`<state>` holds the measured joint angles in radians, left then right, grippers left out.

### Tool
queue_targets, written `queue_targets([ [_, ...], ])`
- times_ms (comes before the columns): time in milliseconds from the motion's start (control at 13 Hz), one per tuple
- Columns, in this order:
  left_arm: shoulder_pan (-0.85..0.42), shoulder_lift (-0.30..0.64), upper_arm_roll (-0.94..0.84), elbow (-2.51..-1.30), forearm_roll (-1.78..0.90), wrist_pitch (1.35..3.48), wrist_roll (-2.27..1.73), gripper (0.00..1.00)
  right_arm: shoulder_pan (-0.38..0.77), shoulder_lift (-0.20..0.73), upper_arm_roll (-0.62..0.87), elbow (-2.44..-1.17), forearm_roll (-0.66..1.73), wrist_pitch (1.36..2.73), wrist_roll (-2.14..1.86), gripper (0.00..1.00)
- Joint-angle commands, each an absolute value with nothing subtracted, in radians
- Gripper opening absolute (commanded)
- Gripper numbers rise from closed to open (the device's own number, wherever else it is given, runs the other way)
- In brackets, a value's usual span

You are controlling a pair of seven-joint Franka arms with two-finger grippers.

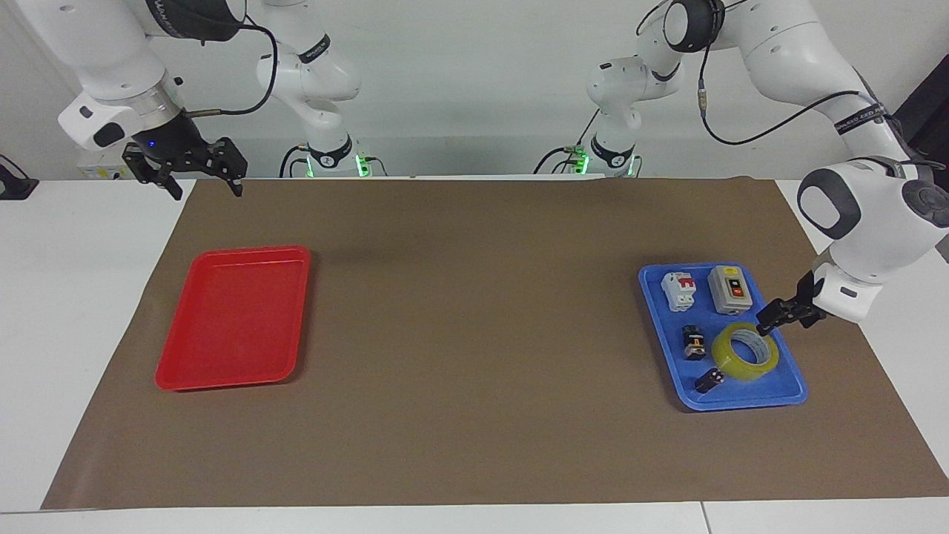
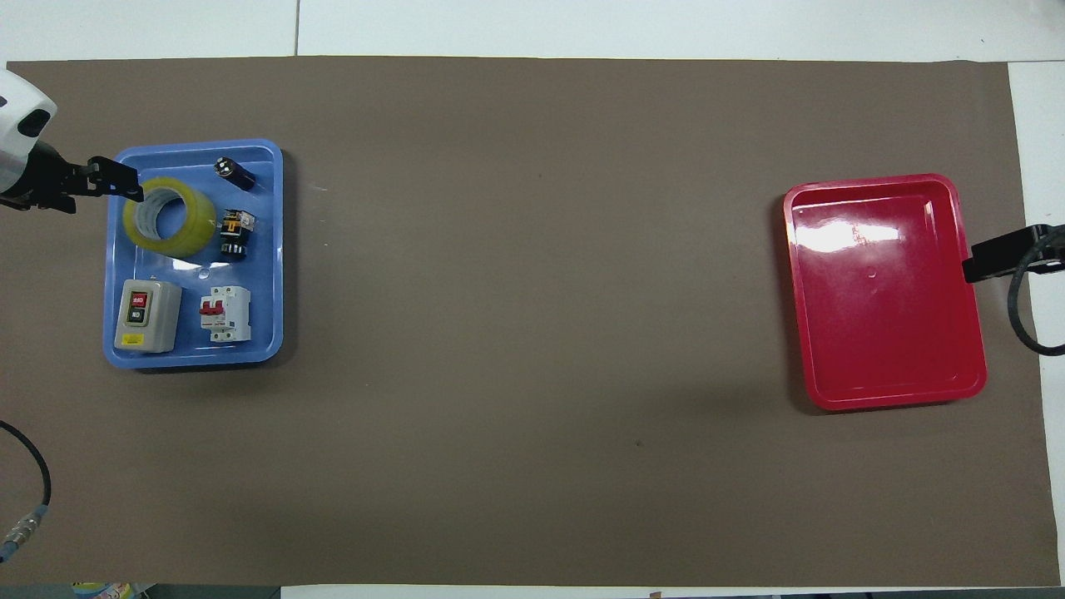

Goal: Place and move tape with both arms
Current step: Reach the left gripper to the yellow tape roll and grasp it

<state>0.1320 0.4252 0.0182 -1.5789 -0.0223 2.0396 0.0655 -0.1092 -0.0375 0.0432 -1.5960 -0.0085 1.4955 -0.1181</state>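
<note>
Nearest the robots, the right gripper (image 1: 199,172) is waiting over the mat's (image 1: 474,334) edge, fingers spread, holding nothing. Farther out, the red tray (image 1: 231,319) is lying toward the right arm's end. At the left arm's end, the tape (image 1: 745,351) is lying flat in the blue tray (image 1: 793,386), and the left gripper (image 1: 767,317) is hanging over the roll's rim with fingers spread.

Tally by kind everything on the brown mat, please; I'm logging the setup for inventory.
Trays: 2, the blue tray and the red tray
Tape rolls: 1, the tape
Grey switch boxes: 1
White circuit breakers: 1
Small black parts: 2
Total: 7
</note>
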Motion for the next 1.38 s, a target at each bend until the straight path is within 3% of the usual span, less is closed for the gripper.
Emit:
queue_targets([
  [0, 0.150, 0.428, 0.015, -1.652, -0.018, 2.139, 0.009, 1.00, -0.123, -0.037, 0.049, -1.597, 0.012, 1.499, -0.138, 1.00],
  [538, 0.146, 0.420, 0.017, -1.805, -0.017, 2.290, -0.061, 1.00, -0.124, -0.037, 0.049, -1.597, 0.012, 1.499, -0.138, 1.00],
  [615, 0.150, 0.419, 0.015, -1.819, -0.017, 2.301, -0.061, 0.95, -0.124, -0.037, 0.049, -1.597, 0.012, 1.499, -0.138, 1.00],
  [692, 0.149, 0.419, 0.015, -1.824, -0.017, 2.310, -0.063, 0.82, -0.124, -0.037, 0.049, -1.597, 0.014, 1.497, -0.138, 1.00],
  [846, 0.144, 0.416, 0.015, -1.827, -0.017, 2.304, -0.063, 0.10, -0.124, -0.037, 0.049, -1.597, 0.014, 1.497, -0.138, 1.00],
  [923, 0.144, 0.414, 0.015, -1.830, -0.017, 2.303, -0.055, 0.00, -0.124, -0.037, 0.049, -1.597, 0.012, 1.499, -0.138, 1.00],
  [1308, 0.150, 0.370, 0.017, -1.832, -0.015, 2.270, -0.037, 0.00, -0.123, -0.037, 0.049, -1.597, 0.012, 1.499, -0.138, 1.00],
])
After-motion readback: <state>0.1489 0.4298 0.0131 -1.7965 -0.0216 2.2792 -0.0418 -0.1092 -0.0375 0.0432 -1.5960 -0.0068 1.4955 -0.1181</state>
